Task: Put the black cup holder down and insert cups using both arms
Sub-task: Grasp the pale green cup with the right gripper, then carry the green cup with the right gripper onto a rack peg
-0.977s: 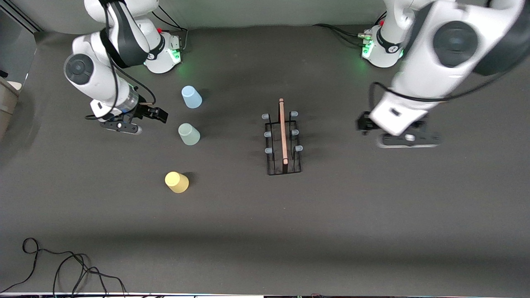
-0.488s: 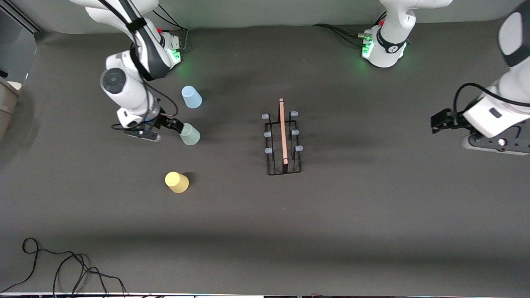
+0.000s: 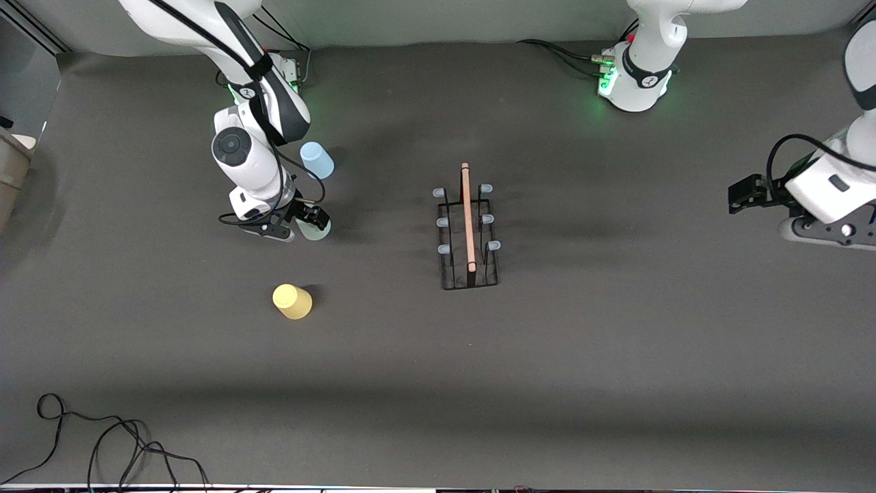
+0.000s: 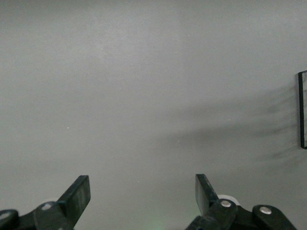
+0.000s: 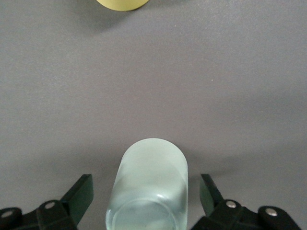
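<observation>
Black cup holder point(image 3: 468, 233) stands upright mid-table w/ its light wooden rod handle point(image 3: 467, 213) running along the top and pale-capped pegs point(image 3: 486, 219) sticking out on both sides; nothing touches it, no cups on it. Right gripper point(image 3: 309, 218) is down at the pale green cup point(image 3: 316, 229), which sits upside down on the table toward the right arm's end. In the right wrist view the cup point(image 5: 149, 187) is between the two black fingers point(image 5: 79, 195), jaws spread wide, a gap showing on each side, so not gripped. Pale blue cup point(image 3: 317, 159) stands farther from the front cam than the green one, close to the right arm's forearm, apart from the gripper. Yellow cup point(image 3: 292, 301) is nearer the front cam, well apart from the other two; its edge point(image 5: 122, 4) shows in the right wrist view. Left gripper point(image 3: 746, 194) hangs over bare table at the left arm's end, well away from the holder, waiting; left wrist view shows its fingers point(image 4: 78, 199) wide apart w/ nothing between, and a bit of the holder's black wire point(image 4: 302, 109) at the frame edge. Loose black cable point(image 3: 102, 438) lies at the table's near edge.
</observation>
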Available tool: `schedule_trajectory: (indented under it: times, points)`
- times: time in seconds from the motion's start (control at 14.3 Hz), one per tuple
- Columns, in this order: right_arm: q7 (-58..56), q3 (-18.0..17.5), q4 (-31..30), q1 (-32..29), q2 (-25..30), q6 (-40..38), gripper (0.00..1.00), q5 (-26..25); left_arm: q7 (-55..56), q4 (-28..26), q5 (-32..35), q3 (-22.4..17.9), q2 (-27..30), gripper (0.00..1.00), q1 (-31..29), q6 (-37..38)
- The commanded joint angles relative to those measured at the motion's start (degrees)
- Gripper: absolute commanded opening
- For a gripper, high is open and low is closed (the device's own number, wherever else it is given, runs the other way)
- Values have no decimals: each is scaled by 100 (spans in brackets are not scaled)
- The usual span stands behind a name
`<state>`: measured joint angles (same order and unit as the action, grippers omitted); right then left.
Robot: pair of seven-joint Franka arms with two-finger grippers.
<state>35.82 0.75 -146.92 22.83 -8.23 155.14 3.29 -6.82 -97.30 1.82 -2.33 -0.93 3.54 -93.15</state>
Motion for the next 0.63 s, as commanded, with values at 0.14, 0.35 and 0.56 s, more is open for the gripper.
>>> schedule_trajectory:
  times: [0.14, 0.35, 0.56]
  points:
    - [13, 22, 67, 116, -188, 35, 62, 66, -56, -158, -94, -39, 235, 100, -38, -36]
    - [-48, 22, 75, 134, -47, -115, 0, 66, -38, -44, -93, -22, 129, 100, -3, -133]
    - [-57, 22, 189, 125, 338, -544, 0, 66, -144, 79, -120, -13, 76, 100, 6, -115]
